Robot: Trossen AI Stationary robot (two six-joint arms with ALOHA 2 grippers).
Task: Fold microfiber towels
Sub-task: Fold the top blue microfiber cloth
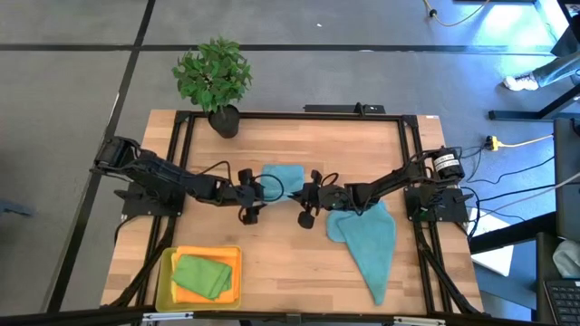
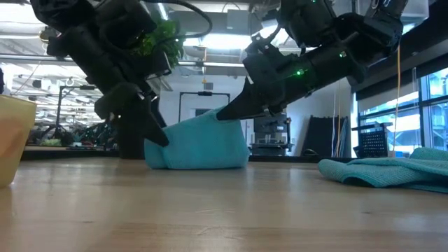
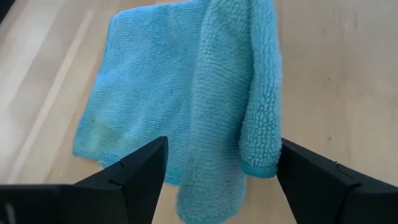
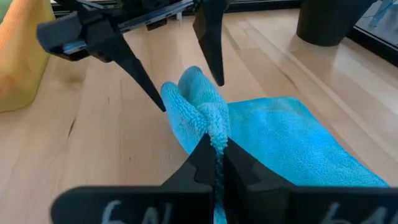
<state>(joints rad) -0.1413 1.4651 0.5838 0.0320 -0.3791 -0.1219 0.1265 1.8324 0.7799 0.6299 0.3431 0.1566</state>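
Overhead view looks straight down; low view level at tabletop; both wrist views, close, apparently share the teal towel [image 3: 168,93]

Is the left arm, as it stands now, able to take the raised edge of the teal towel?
Probably yes. The left gripper has its jaws wide open on either side of the hanging fold of the teal towel, which the right gripper holds up, pinched shut. Nothing lies between.

This is a robotics lab or workshop. A black metal frame [image 1: 412,181] edges the wooden surface [image 1: 281,258], with loose cables [image 1: 507,181] trailing at three o'clock. Exposed ceiling ducts [image 2: 210,49] and big windows [image 2: 392,105] run behind.
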